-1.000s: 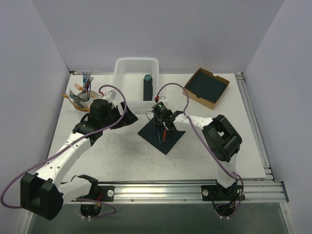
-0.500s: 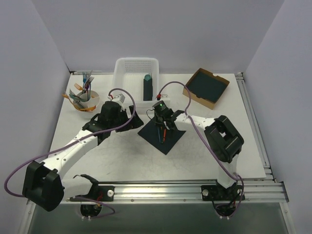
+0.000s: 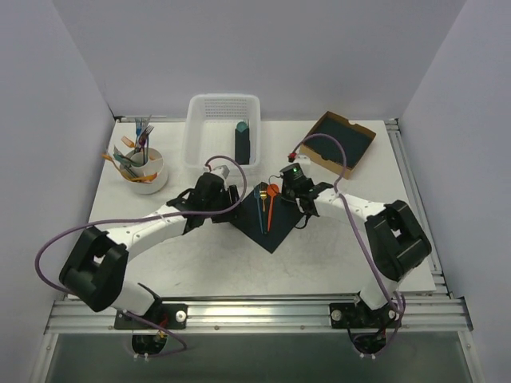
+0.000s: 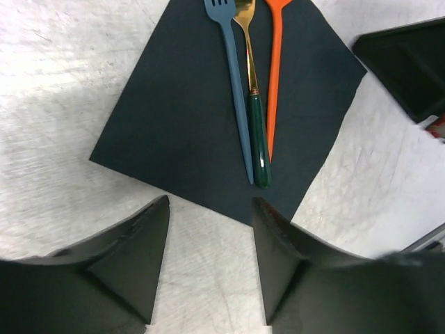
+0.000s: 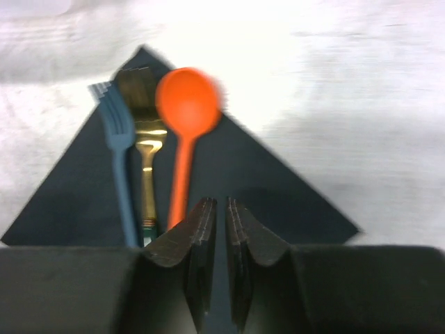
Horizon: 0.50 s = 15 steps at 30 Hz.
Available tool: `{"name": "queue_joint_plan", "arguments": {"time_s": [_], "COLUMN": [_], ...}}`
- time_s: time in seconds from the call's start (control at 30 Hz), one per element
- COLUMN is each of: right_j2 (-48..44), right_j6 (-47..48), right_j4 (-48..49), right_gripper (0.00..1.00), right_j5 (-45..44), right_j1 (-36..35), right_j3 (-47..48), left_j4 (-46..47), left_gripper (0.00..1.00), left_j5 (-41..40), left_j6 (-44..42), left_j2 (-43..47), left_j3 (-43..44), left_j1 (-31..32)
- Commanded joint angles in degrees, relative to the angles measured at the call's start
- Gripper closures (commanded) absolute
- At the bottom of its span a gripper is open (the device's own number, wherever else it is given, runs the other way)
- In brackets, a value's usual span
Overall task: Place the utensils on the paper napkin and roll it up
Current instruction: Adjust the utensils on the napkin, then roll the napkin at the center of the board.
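White tabletop [image 3: 200, 263] lies bare all round the paper napkin [image 3: 279, 231], a dark diamond at centre. On it, side by side, lie the utensils [image 3: 271, 211]: orange spoon [image 4: 274, 76], gold fork [image 4: 249, 56], blue fork [image 4: 233, 83]. By its left corner the left claw [image 4: 211, 202] gapes wide. At its right edge the right claw [image 5: 219, 203] is pinched together, empty. Since before, the right claw has drawn off the napkin and the left has come in from the cup [image 3: 156, 179]. The basket [image 3: 200, 120] holds a teal-tipped roll [image 3: 242, 144], and the box [image 3: 319, 155] holds dark sheets [image 3: 339, 140].

Dark paper napkin [image 4: 174, 118] lying flat, orange spoon [image 4: 273, 83], blue fork [image 4: 236, 97], gold fork [image 4: 256, 118] parallel on it
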<state>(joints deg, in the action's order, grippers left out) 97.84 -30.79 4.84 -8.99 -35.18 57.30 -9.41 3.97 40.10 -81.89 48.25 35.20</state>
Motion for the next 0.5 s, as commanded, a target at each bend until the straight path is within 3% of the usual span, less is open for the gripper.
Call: {"name": "queue_joint_plan", "arguments": {"time_s": [0.0, 0.07, 0.13, 0.23, 0.47], "right_j2": [-5.5, -6.9, -7.0, -6.7, -3.8], "right_j6": [0.9, 1.3, 1.7, 1.9, 1.6], "right_j4": [-1.6, -1.6, -1.6, -1.2, 0.9], "right_gripper": [0.92, 0.99, 1.00, 1.00, 1.00], "right_j5": [-0.6, -0.5, 0.1, 0.7, 2.7], "right_j1": [3.0, 4.2, 5.5, 6.3, 7.1], "right_j3": [-3.1, -5.1, -5.8, -6.8, -8.3], "left_j4": [6.1, 8.6, 12.5, 13.4, 11.5], "left_gripper": [0.42, 0.61, 0.82, 0.92, 0.97], "left_j5": [-2.1, -2.1, -1.9, -1.3, -3.5], "left_j6": [1.3, 1.6, 1.7, 1.5, 1.1], "left_j2": [-3.1, -4.7, -7.9, -12.6, -17.4], "left_j3": [1.2, 0.9, 1.7, 4.0, 6.2], "left_j1": [1.4, 1.4, 1.4, 1.4, 1.4]}}
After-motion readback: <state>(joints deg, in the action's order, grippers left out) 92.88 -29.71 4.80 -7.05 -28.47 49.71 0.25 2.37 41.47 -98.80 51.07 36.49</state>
